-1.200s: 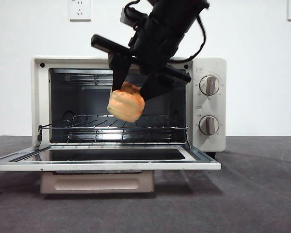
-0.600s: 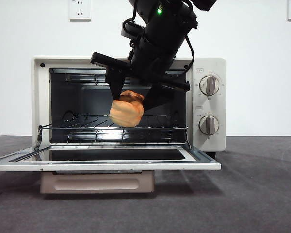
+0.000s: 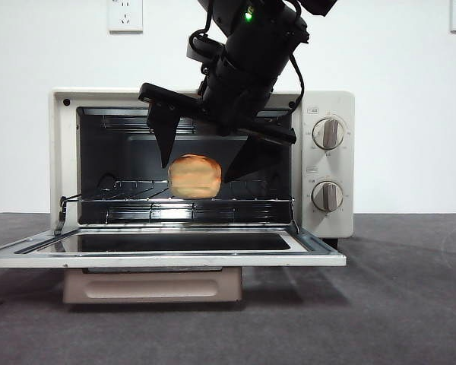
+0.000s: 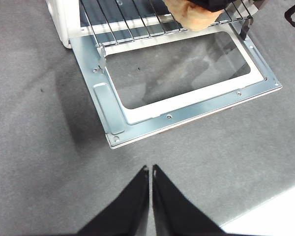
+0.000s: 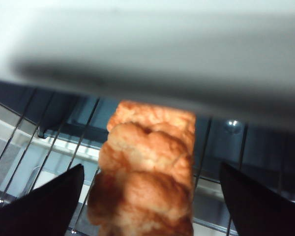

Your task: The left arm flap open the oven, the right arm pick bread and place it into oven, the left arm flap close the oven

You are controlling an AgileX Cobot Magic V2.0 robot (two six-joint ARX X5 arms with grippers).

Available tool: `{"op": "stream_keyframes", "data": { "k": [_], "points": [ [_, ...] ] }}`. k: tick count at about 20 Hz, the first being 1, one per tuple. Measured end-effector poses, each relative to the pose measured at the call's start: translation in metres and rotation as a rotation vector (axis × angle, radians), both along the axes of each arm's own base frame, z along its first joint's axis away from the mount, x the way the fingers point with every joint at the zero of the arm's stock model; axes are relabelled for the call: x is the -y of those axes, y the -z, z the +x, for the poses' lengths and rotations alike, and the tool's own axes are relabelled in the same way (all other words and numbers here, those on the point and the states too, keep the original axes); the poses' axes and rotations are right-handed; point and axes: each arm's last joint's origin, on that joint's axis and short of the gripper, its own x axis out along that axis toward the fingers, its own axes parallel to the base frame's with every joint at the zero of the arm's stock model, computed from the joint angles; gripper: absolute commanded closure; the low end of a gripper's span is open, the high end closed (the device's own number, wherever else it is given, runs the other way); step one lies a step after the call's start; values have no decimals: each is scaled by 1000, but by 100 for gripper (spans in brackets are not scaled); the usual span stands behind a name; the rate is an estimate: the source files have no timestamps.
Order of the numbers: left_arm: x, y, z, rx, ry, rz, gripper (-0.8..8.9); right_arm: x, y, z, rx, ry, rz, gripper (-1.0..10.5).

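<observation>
Oven [image 3: 201,163] door down flat: opening done. Bread [image 3: 194,176] lying on the wire rack [image 3: 243,204], seemingly released; right pincer [image 3: 205,156] spread wide around it. Left pincer [image 4: 151,172] together, waiting over the surface [image 4: 34,147]. Closing still left.

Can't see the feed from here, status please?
Right claw open, straddling the bread on the wire rack inside the oven. Left claw shut, over the table before the open door. Nothing in the way.

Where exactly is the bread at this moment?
In the front view the bread lies on the wire rack inside the open oven, near its middle, between the right gripper's open jaws.
</observation>
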Motion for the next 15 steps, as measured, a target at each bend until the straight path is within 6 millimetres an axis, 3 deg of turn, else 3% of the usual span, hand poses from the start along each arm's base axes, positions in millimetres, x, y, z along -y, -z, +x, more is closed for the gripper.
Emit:
{"op": "stream_keyframes", "data": {
  "k": [3, 9, 15],
  "points": [
    [0, 0, 0, 0, 0, 0, 798, 4, -17, -7, 23, -7, 24, 508],
    [0, 0, 0, 3, 3, 2, 798, 17, -68, -46, 47, -160, 45, 508],
    [1, -3, 2, 39, 4, -14, 798, 62, -114, -92, 105, -331, -99, 516]
  ]
}}
